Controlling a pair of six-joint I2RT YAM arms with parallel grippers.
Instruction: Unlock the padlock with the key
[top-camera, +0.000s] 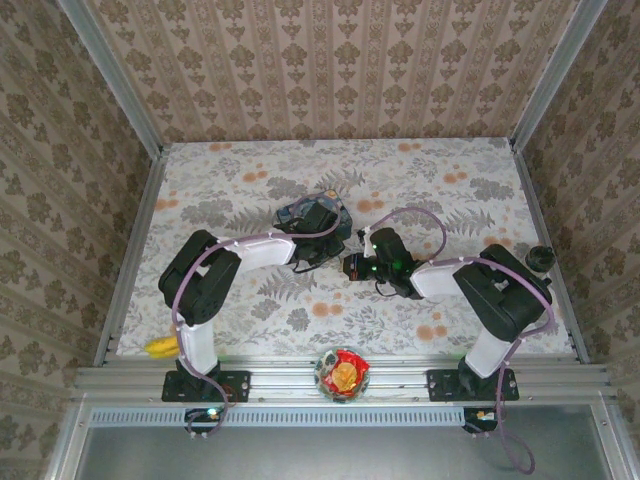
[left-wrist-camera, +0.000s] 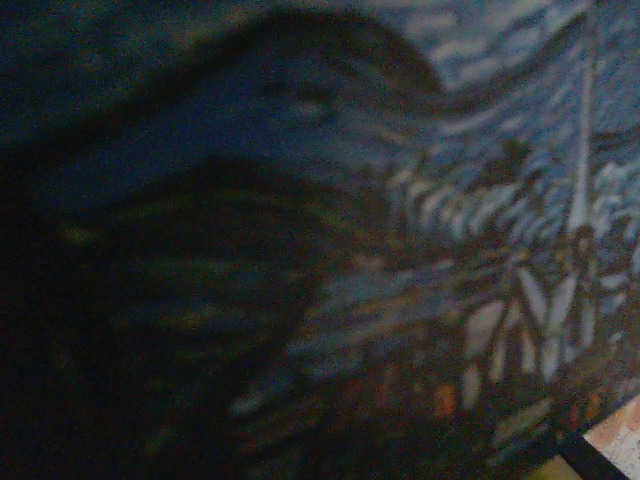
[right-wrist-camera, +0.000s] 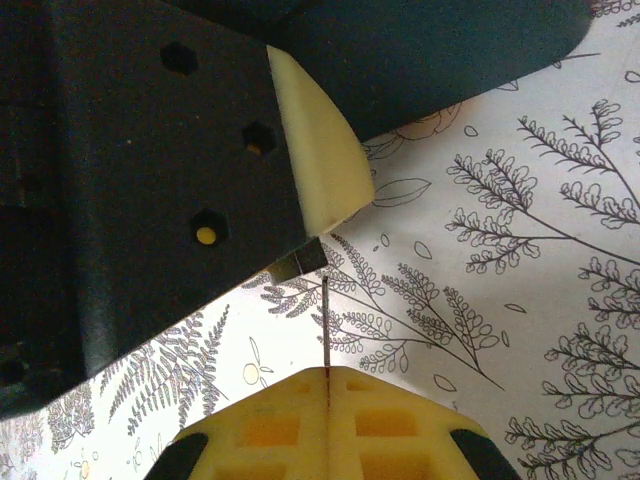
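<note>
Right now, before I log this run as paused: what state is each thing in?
box: resting on the table, left claw on it.
left claw: at the box; open or shut unclear.
right claw: shut, a thin dark sliver between its tips, beside the box.

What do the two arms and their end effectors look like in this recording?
Both the left arm and right arm are black with a white forearm link and a lilac cable looped alongside. The right end effector has yellow fingers with grid-like recesses and black corner trim.
</note>
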